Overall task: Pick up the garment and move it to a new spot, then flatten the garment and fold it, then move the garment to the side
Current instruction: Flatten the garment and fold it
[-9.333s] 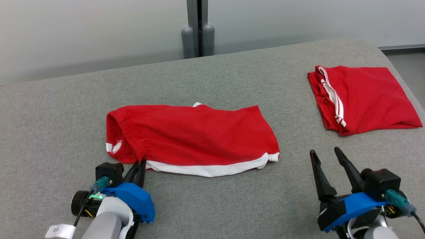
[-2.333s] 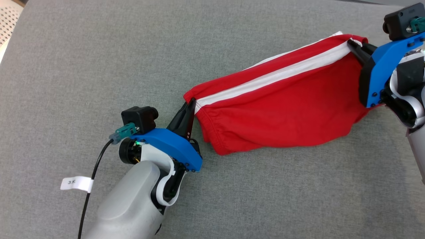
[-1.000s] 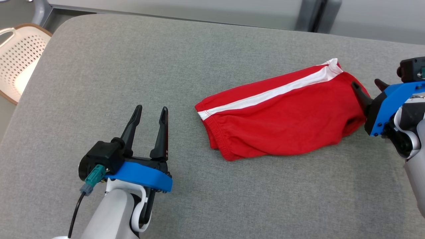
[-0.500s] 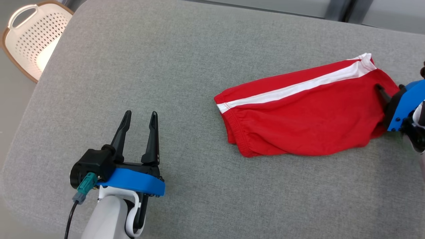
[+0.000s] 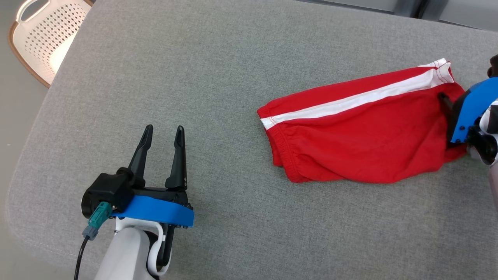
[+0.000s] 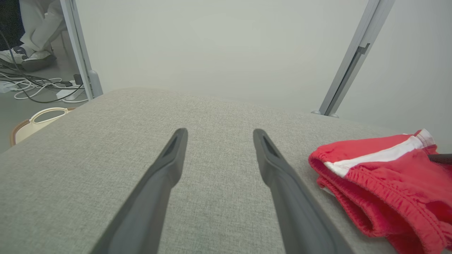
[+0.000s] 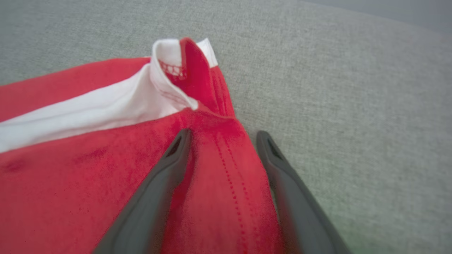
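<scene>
The garment (image 5: 362,132), red shorts with a white side stripe, lies rumpled on the right part of the grey table (image 5: 233,58). Its waistband points toward the middle and its hem toward the right edge.

In the head view the left gripper (image 5: 163,128) sits at the lower left, well apart from the garment, with its fingers spread wide and nothing between them. The left wrist view shows the same gap over bare table. It adds the gathered waistband seen side-on at its right, a slanted metal post (image 6: 348,67) against a pale wall, cables (image 6: 39,88) on the floor and a person's shoes (image 6: 26,56) at top left. The basket (image 5: 42,35) (white, perforated, brown-rimmed) shows from above in the head view.

The right wrist view shows the right gripper (image 7: 223,133) spread wide, straddling a ridge of red cloth near the hem without pinching it. The head view catches one of its dark fingers (image 5: 444,102) against that hem.
</scene>
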Controlling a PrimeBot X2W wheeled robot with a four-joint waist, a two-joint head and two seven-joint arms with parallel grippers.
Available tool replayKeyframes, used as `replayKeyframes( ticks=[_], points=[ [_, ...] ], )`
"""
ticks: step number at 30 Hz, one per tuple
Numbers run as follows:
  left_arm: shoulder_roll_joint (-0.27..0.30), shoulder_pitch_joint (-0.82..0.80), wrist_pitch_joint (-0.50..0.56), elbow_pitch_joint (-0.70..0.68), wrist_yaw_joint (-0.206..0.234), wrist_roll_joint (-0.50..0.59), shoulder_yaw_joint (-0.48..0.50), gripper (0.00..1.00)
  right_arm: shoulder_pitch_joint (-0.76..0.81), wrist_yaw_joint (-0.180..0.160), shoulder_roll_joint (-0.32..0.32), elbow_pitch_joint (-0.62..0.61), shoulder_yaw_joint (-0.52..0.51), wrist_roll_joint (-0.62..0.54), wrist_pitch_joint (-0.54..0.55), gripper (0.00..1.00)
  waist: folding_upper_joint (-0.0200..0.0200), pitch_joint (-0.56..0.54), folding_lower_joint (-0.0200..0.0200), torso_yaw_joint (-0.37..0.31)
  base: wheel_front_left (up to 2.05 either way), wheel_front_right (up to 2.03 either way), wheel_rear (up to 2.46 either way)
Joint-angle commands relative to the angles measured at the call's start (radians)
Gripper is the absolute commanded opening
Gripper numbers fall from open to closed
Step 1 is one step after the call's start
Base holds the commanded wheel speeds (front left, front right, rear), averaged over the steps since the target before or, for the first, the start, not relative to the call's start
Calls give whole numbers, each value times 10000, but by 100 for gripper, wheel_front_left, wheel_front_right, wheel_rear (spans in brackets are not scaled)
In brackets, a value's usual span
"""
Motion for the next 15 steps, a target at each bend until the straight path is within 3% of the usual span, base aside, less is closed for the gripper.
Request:
replayKeyframes(
  ticks=[1, 2, 8, 15],
  points=[
    [-7, -90, -42, -46, -62, -11, -8, 100, 649, 123, 548, 194, 477, 203, 421, 36, -1, 38, 1, -30, 0, 0, 0],
    [-9, -99, -42, -56, -63, -18, -5, 100, 723, 123, 521, 106, 623, 294, 434, 0, -1, 48, 1, -53, 0, 0, 0],
    [-12, -106, -42, 1, -43, -5, 0, 100, 985, 74, 110, -499, 924, 755, 71, 0, -1, -57, 1, -255, 0, 0, 0],
    [26, 49, -44, 88, -44, 36, -39, 100, 1210, 60, -202, -1173, 407, 962, -660, 0, -1, -406, 1, -608, 0, 0, 0]
  ],
)
